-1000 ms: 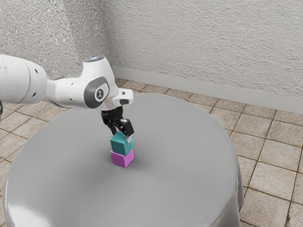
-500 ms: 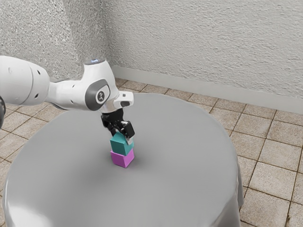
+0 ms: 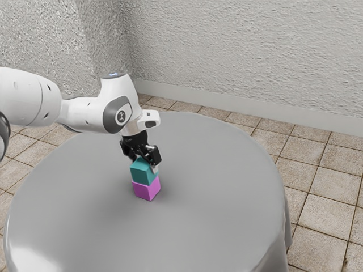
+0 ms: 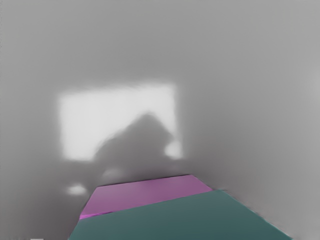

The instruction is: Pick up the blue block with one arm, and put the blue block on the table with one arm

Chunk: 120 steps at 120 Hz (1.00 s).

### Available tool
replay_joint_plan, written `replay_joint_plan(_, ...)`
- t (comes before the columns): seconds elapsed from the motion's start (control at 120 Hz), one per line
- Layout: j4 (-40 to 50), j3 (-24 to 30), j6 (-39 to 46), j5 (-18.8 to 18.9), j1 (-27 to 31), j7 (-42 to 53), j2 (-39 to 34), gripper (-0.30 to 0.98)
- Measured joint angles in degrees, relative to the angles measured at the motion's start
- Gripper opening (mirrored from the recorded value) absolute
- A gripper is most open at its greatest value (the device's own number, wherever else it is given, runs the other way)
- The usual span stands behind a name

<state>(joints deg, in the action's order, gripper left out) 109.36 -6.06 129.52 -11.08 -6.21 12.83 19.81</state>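
The fingers (image 3: 152, 154) pinch the blue block (image 3: 143, 174) above the pink block (image 3: 145, 191), presumably to lift it cleanly for the tabletop (image 3: 227, 198).

Rough-plastered off-white walls (image 3: 244, 45) meeting in corner toward exterior view's left. Pale baseboard (image 3: 227, 97) below. Beige square floor tiles (image 3: 326, 212), dark grout. Round table (image 3: 227, 187), smooth gray covering, draped edge. Bright glare (image 4: 82, 125) on tabletop.

a blue-green block (image 4: 180, 217) partly covers a pink block (image 4: 150, 194); beside them, the gray tabletop (image 4: 240, 100) shows a bright patch (image 4: 95, 125) with a dark shape (image 4: 137, 142) across it.
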Motion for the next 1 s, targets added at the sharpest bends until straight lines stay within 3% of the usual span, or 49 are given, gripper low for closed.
replay_joint_plan(0.192, 0.0, -0.2, 0.0, 0.0, 0.0, -0.9, 0.0, 0.48)
replay_joint_plan(1.0, 0.0, -1.6, -2.7, 1.0, -0.1, -4.3, -3.1, 0.32)
